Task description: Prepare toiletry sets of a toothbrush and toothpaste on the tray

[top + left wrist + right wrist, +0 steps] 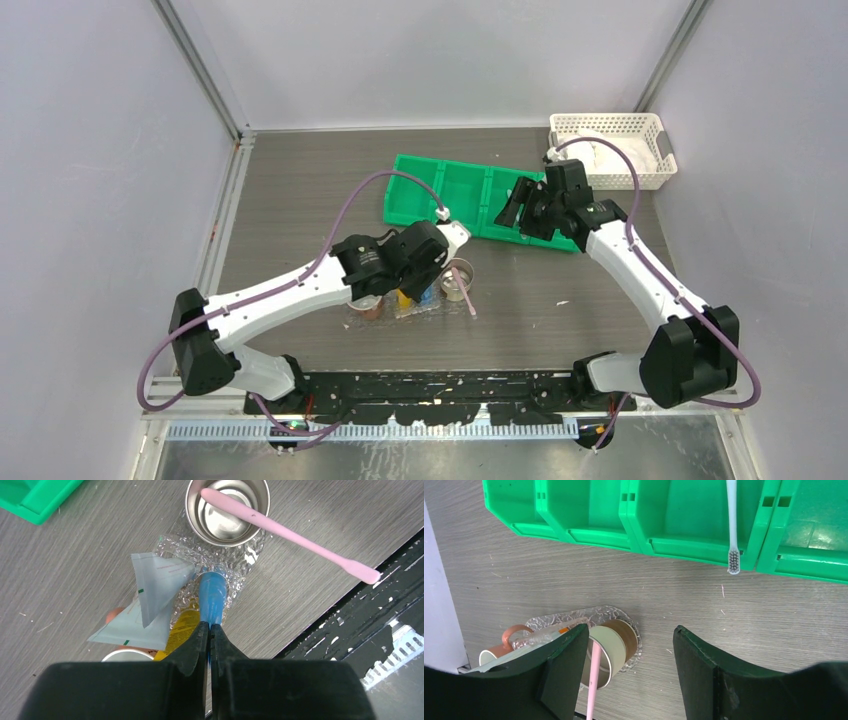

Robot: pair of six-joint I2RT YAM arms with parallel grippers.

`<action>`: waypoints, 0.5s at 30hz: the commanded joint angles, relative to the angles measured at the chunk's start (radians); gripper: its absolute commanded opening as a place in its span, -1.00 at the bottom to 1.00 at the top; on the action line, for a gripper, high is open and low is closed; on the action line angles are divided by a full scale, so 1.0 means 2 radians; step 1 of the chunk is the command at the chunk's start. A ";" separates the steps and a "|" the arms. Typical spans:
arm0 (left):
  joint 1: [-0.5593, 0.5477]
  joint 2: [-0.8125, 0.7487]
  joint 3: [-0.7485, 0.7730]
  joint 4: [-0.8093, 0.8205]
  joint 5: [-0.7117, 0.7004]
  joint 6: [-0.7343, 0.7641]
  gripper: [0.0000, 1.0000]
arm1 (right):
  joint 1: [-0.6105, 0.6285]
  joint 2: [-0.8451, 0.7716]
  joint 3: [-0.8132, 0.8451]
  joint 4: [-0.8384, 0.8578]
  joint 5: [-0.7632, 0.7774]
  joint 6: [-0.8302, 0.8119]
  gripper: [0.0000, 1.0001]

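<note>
Left wrist view alone shows left fingers (192, 650) pinching blue toothpaste (213, 596).

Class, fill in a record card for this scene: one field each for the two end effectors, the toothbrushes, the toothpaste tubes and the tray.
Left end effector: shut on the blue toothpaste
Right end effector: open, empty, near the green bin
Tray: crinkly, clear, under the blue toothpaste's far end
Pink toothbrush: leaning in the metal cup on the tray
Grey-white toothbrush: in the green bin, head past its edge
Other toothpaste: yellow tube and white tube, beside the blue one
</note>
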 commanded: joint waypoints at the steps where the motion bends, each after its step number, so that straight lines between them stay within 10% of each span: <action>1: 0.008 -0.008 -0.016 0.050 0.007 -0.015 -0.93 | -0.002 0.005 -0.001 0.024 -0.009 0.005 0.37; 15: 0.018 -0.014 -0.004 0.025 -0.011 -0.031 -0.46 | -0.002 0.013 -0.005 0.028 -0.008 0.005 0.40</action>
